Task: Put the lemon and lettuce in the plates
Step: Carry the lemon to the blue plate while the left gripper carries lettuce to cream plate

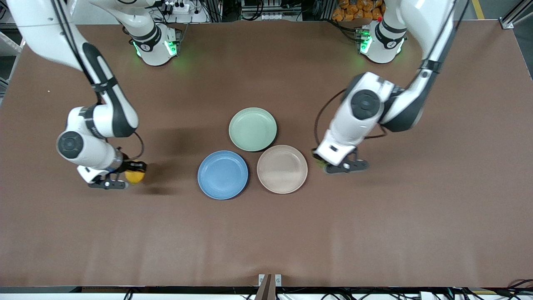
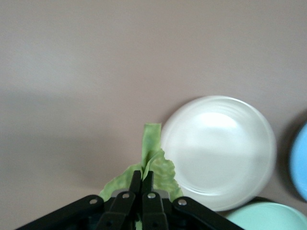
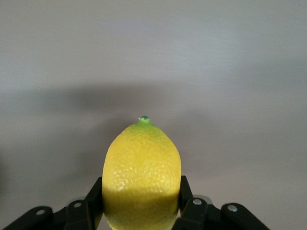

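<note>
Brown matte cloth covers the wide table (image 1: 266, 233), and three round shallow plates sit clustered at its middle. Taking the pale beige-pink plate (image 1: 282, 168) as the landmark: the blue plate (image 1: 222, 174) lies just beside it toward the right arm's end of the table, and the pale mint-green plate (image 1: 252, 128) lies just beside it, farther from the front camera. All three plates hold nothing.

The left gripper (image 1: 329, 164) is just beside the beige-pink plate, toward the left arm's end of the table, its fingers (image 2: 135, 184) pinched together on the crinkled green lettuce leaf (image 2: 152, 160), whose stem points out past the fingertips close to that plate's rim.

The right gripper (image 1: 125, 177) is well apart from the beige-pink plate, past the blue plate toward the right arm's end of the table, clamped around the small oval yellow lemon (image 3: 142, 175), which sits between its fingers with the green-tipped nub pointing outward.
</note>
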Action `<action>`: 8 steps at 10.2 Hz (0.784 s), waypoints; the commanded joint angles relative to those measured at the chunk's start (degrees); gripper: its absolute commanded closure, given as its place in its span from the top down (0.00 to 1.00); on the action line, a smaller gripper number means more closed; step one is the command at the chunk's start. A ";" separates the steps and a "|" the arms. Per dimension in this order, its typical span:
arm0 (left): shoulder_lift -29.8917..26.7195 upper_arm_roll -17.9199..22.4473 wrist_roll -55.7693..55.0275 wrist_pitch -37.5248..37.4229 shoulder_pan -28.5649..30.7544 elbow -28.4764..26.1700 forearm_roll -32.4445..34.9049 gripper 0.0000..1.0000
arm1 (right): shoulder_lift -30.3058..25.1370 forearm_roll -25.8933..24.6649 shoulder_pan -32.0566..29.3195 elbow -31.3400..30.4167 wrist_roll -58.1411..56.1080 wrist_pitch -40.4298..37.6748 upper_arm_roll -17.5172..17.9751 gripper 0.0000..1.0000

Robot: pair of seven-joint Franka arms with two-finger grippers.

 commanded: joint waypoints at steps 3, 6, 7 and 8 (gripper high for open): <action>12.05 1.66 -9.91 -0.21 -8.06 10.64 2.11 0.00 | 4.60 -0.68 6.94 9.48 19.95 -4.55 7.24 0.00; 12.06 2.01 -8.78 0.58 -7.36 10.65 2.29 1.00 | 10.85 -0.77 12.04 16.08 20.94 -4.37 7.96 0.00; 10.84 2.54 -7.47 0.58 -7.18 10.99 2.29 1.00 | 12.34 -0.86 12.57 16.44 20.94 -3.07 7.96 0.00; 8.83 2.54 -6.76 0.32 -6.57 11.17 2.38 1.00 | 13.57 -0.68 13.19 16.45 21.12 -0.79 7.96 0.00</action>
